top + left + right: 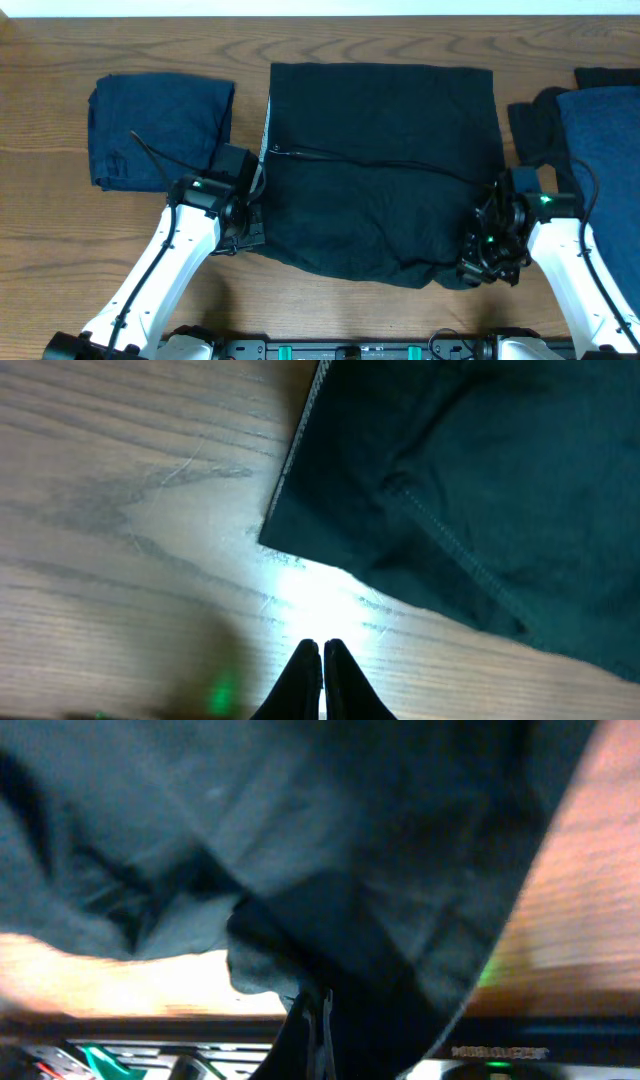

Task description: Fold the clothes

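Layout: spread garment (380, 170) lay mid-table (60, 220). The folded garment (160, 130) sat to its left, apart. The stacked pile (600, 130) sat to its right, at the table edge. The left gripper (322, 652) was over bare wood just off the near-left corner. The right gripper (315, 1010) was at the near-right corner, against bunched cloth.

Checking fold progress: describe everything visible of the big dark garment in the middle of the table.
The middle garment is plain near-black cloth, spread flat and roughly rectangular on the table. Top edge straight, near edge rumpled. A pale strip runs along its left edge; stitched hems show near the lower left corner. The left gripper, shut, stands beside that corner, tips clear of the cloth. The right gripper, shut, meets bunched cloth at the lower right corner.
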